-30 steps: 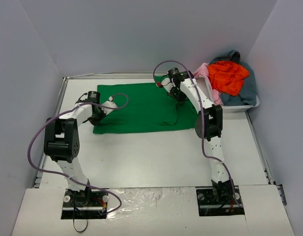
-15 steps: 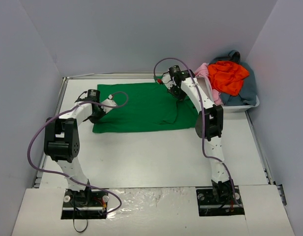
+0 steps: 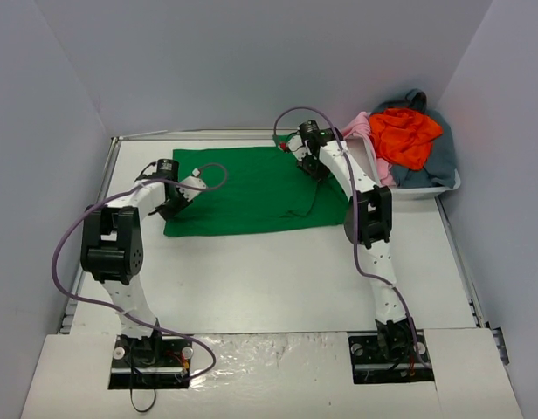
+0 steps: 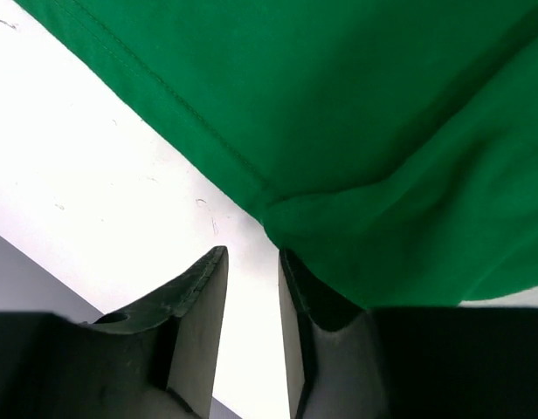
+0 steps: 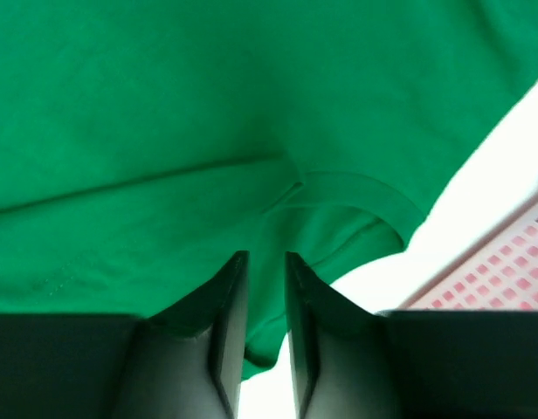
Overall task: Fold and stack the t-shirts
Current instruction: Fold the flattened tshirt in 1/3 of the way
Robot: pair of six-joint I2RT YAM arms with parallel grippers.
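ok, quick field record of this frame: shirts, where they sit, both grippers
green t-shirt: lying flat on the table, far half
left gripper: at the shirt's left edge, jaws slightly apart, nothing between them
right gripper: low over the shirt's far right part, jaws slightly apart, no cloth seen pinched
orange-red t-shirt: top of the heap in the white tub
pink t-shirt: heap's left side
grey-blue t-shirt: under the orange-red one
folded stack: none visible
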